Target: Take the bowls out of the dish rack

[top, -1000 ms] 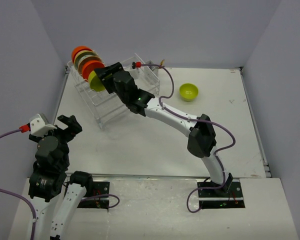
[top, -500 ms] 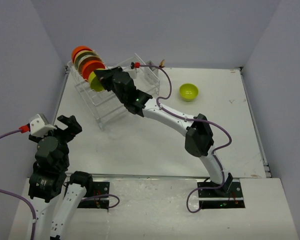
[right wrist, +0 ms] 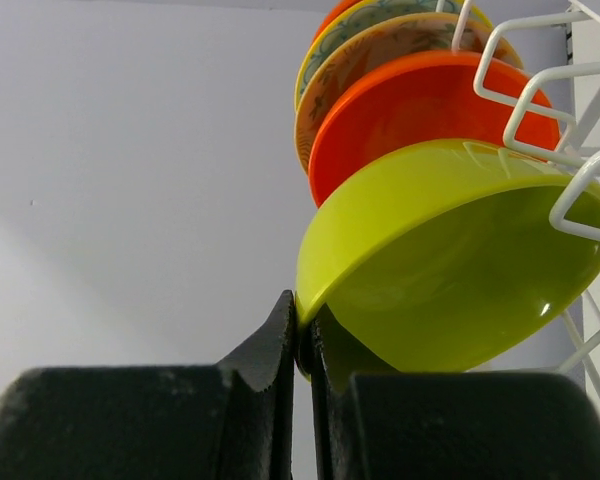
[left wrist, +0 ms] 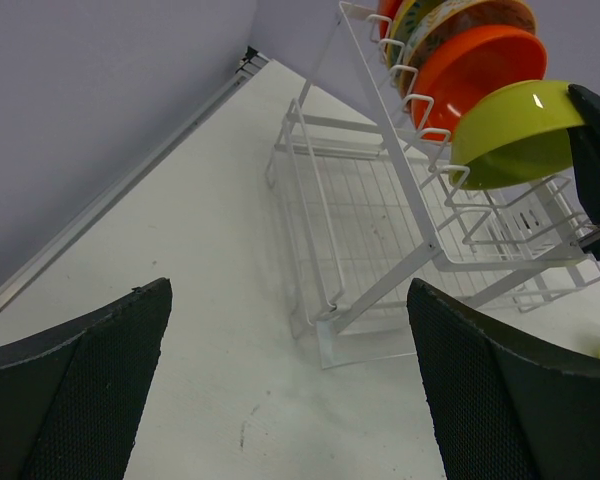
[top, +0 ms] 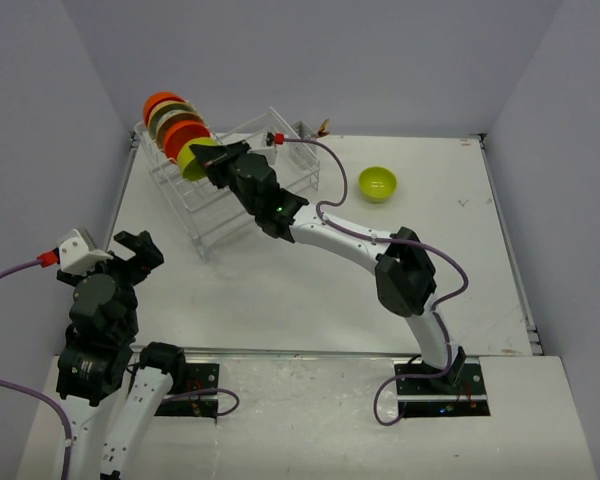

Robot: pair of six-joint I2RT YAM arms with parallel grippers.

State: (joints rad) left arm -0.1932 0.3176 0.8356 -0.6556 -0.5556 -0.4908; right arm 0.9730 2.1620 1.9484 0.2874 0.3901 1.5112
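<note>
**Right jaws pinch the front lime-green bowl in the rack**

At the far left, your left gripper [top: 132, 254] hangs over the plain white tabletop [top: 280, 285], well apart from the rack. Its jaws are spread wide with nothing between them. The left wrist view shows its black pads finely dimpled.

Next comes the dish rack [top: 223, 212] near the far left corner. It is rectangular, built of thin white wire and clear bars, with looped upright tines. You have five round bowls standing on edge in one overlapping row along those tines:

- At the back is the rear orange-red bowl [top: 159, 101], smooth and glossy.
- Then the bluish-rimmed bowl [right wrist: 375, 15], with only a thin arc of it showing.
- Then the tan patterned bowl [right wrist: 380, 52].
- Then the second orange-red bowl [right wrist: 430, 100].
- At the front is the front lime-green bowl [right wrist: 450, 260], plain and shiny, leaning against a tine.

Your right gripper [right wrist: 302, 325] reaches over the rack. Its jaws are closed on the thin rim of the front lime-green bowl.

Further right, well clear of the rack, the loose lime-green bowl [top: 377, 183] sits upright on the tabletop.

That gives you six bowls in all: two lime-green, two orange-red and two patterned.
</note>
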